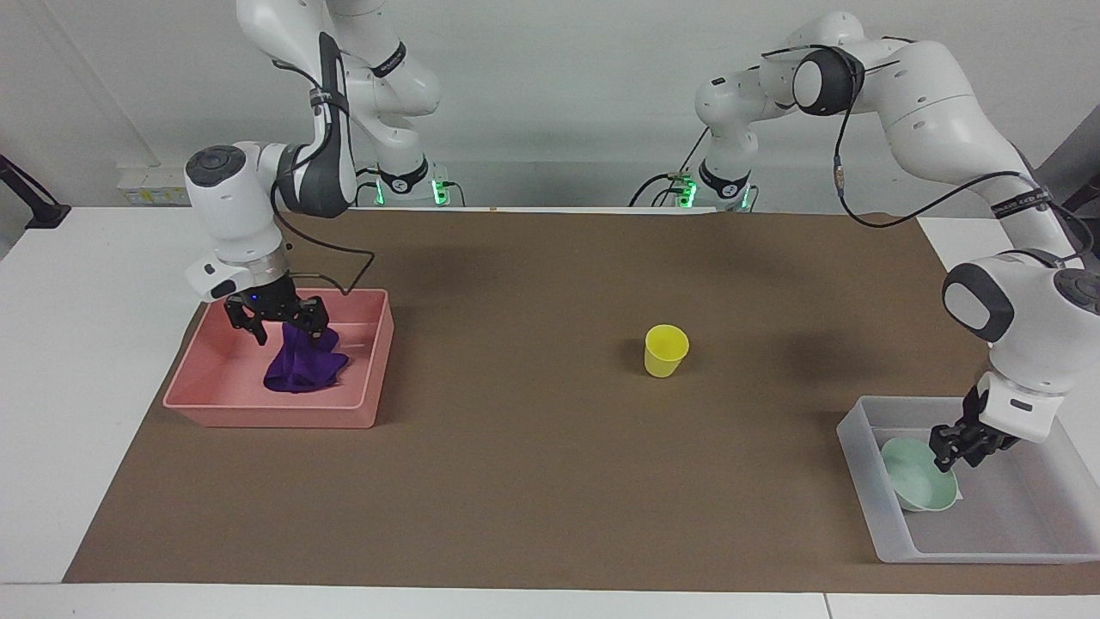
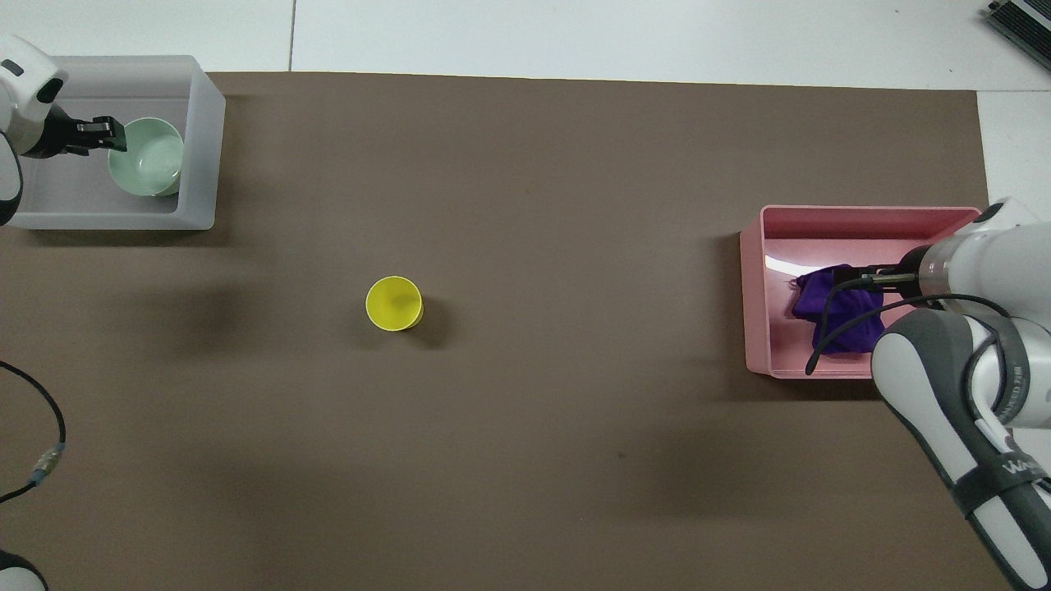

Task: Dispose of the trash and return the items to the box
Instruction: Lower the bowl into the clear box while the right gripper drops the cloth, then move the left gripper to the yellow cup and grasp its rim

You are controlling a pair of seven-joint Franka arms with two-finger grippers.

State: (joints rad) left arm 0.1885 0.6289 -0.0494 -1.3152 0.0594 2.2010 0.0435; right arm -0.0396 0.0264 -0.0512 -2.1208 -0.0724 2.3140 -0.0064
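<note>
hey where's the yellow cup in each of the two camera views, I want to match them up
Facing view: the yellow cup stands upright on the brown mat, a little right of the picture's centre.
Overhead view: the same cup sits left of centre, seen from above.
Shared landmark: the pink tray, at the left in the facing view and at the right in the overhead view.

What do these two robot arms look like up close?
Both are glossy white arms with rounded dark grey joints. Each ends in a small black tool: right tool, left tool. Thin black cables loop along them, and green lights glow at their bases.
</note>
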